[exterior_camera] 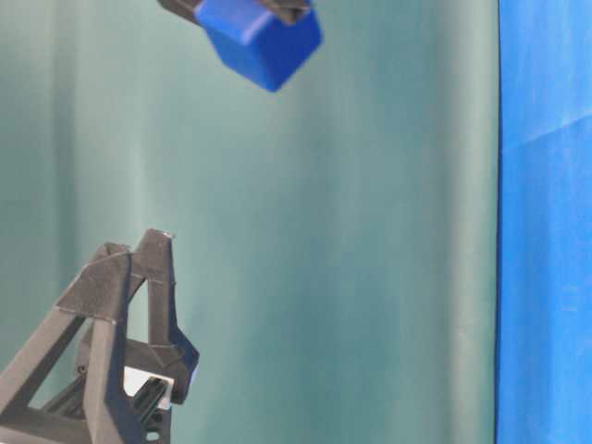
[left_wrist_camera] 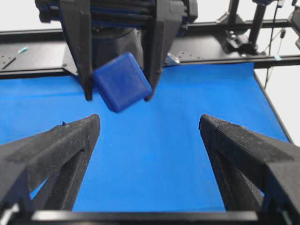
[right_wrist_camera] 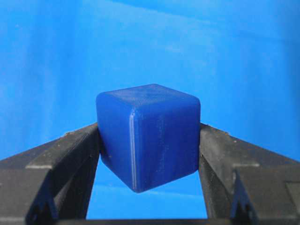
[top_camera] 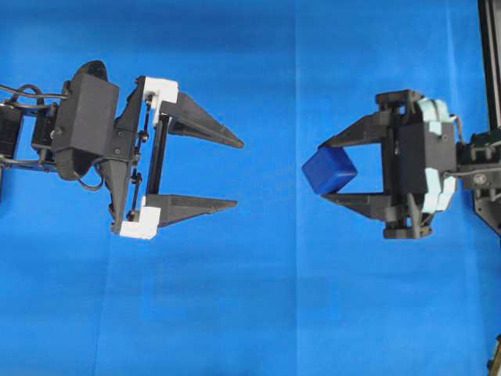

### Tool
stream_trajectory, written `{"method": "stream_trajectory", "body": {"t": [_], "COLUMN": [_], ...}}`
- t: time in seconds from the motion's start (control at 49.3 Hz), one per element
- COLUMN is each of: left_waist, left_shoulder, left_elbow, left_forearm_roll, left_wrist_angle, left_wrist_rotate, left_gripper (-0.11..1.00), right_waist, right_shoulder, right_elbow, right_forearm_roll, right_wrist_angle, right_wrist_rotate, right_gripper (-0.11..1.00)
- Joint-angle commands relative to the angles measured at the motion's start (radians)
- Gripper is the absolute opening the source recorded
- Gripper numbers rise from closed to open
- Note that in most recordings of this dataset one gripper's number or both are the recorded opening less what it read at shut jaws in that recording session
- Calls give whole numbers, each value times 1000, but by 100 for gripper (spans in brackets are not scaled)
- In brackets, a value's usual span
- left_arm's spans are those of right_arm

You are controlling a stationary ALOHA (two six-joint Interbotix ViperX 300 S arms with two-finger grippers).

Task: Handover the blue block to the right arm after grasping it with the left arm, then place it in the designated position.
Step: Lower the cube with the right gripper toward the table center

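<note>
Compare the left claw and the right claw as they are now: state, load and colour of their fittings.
The left claw is wide open and empty; the right claw is shut on the blue block, which it holds tilted above the blue cloth. The left claw's fingers sit on white brackets; the right claw's body carries mint-green pieces. Both have long, pointed black fingers and face each other.

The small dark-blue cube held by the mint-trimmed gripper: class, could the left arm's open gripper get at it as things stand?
Probably yes. The left gripper stands wide open facing the small dark-blue cube, with only bare blue cloth between them, though the right gripper clamps two of its sides.
</note>
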Motion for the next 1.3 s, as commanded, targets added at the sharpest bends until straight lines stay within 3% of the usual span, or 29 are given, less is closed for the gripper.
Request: {"method": "stream_trajectory", "body": {"t": [0.0,0.284,0.771,1.278], "left_waist": [-2,-2,-2,-2], "left_shoulder": [-21,-21,-23,-25], "left_elbow": [-17,-17,-12,-11], "left_forearm_roll": [-2,-2,-2,-2], "left_wrist_angle": [-9,-9,-9,-9], "left_wrist_rotate": [-2,-2,-3,-5], "left_gripper": [91,91,91,91], "right_waist": [-5,-38,-78,-106], "right_shoulder": [12,133,469,683], "right_elbow": [-2,11,2,-43], "right_forearm_roll": [2,2,14,64], "right_wrist_angle": [-49,-196,-515,-638], "right_wrist_rotate": [12,57,104,104], "right_gripper": [52,52,52,52]}}
